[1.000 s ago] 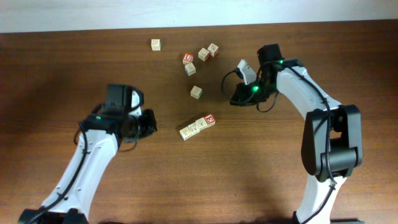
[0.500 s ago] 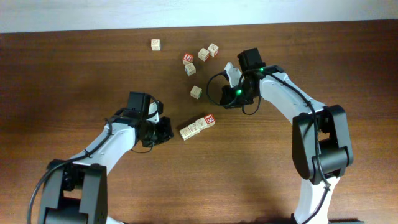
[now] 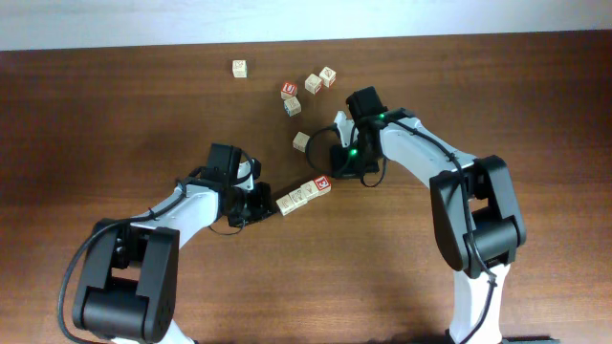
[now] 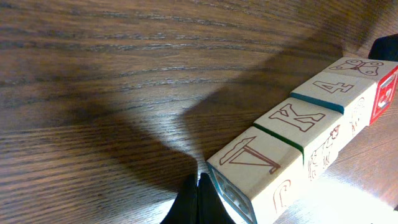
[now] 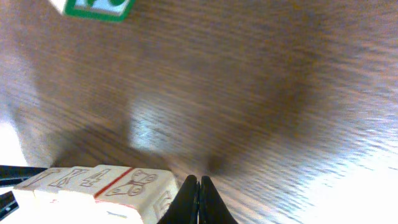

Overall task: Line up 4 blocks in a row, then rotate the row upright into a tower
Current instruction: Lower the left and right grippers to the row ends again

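Nearest the robot, the left gripper (image 4: 199, 188), fingers pinched together on nothing, has its tip at the bottom corner of the near-left end of the row of four pale-wood alphabet blocks (image 3: 303, 194); whether it touches is unclear. The row lies flat on the dark brown wooden table (image 3: 459, 86), blocks face to face. Its long axis is slanted, running from that end away and rightward to a block with a red-printed top and butterfly side (image 4: 367, 70). Just off this far-right end sits the right gripper (image 5: 198, 186), also clenched and empty. Beyond the row stands a single pale cube (image 3: 301, 141), and farther off a loose scatter of alphabet cubes (image 3: 313, 83). A second ago both grippers were well clear of the row; each has since closed in on its end, while the row keeps its place and heading.
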